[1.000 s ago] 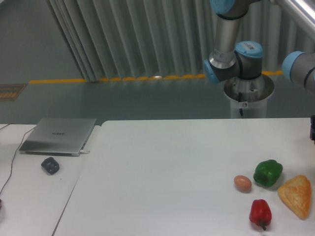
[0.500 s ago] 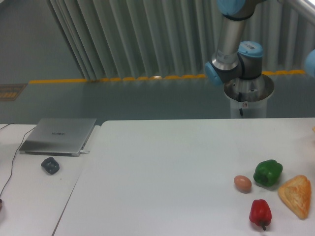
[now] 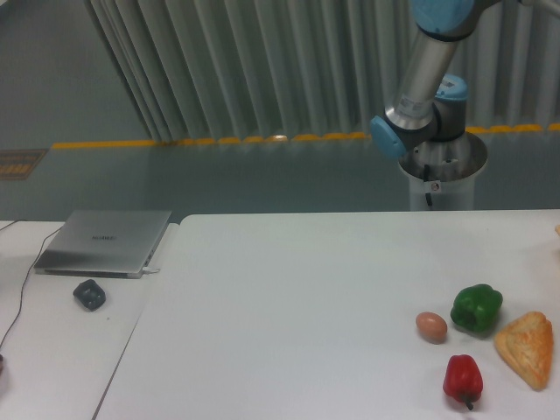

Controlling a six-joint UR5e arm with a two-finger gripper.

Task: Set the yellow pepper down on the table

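None of the yellow pepper is showing clearly for you right now, operator. You're getting only a tiny yellowish sliver (image 3: pixel 557 230) poking in at the right border, just above the far right part of the worktop (image 3: pixel 306 289). It's too small to tell whether that is the pepper. So its long axis and which way it's lying from the tool are both impossible to read from this camera.

Moving outward, you're looking at a small cluster sitting in the near right corner. The green pepper (image 3: pixel 476 307) is resting just beside the egg (image 3: pixel 430 325), and the red pepper (image 3: pixel 462 377) is lying a little nearer the camera. A triangular piece of bread (image 3: pixel 526 347) is sitting close to the right of them. None of these is your target.

The arm (image 3: pixel 429 70) is rising from its pedestal behind the worktop and leaning away to the upper right, out of the picture. The tool itself is staying outside the camera's field, so you can't tell how wide it's standing or whether it's carrying anything.

My guess is the pepper and the tool are both off to the right, beyond the border. If so, you're heading for bare white surface, keeping well apart from that corner cluster.

Over on the left, a laptop (image 3: pixel 103 241) is sitting on the side table (image 3: pixel 52 350).
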